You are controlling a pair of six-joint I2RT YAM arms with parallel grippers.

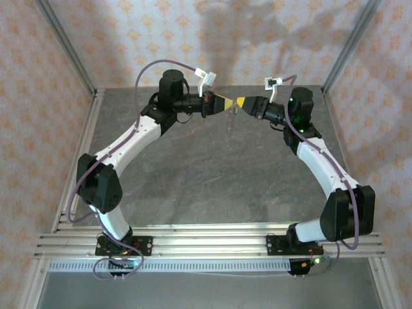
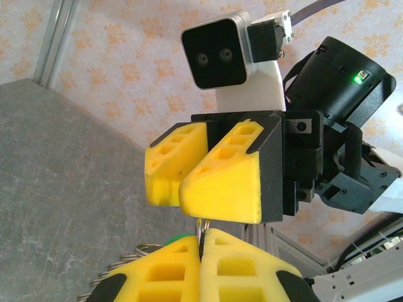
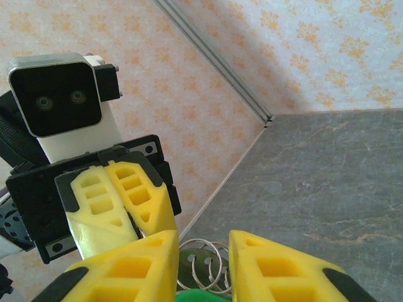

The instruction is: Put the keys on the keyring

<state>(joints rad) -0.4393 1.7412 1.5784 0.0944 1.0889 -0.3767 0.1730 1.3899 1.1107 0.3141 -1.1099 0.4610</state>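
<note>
Well above the table, my left claw [image 2: 201,246] pinches tight on the keyring [image 3: 204,267], steadying it in mid-air, I judge, so my right claw [image 3: 203,242], fingers spread either side of it, can work; the keys [image 1: 230,122] dangle below.

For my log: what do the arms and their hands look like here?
The left arm and right arm have white links, black joints and looping purplish cables. The left hand and right hand have black bodies and yellow wedge-shaped fingers with rectangular cut-outs; a green light glows on the right arm.
</note>
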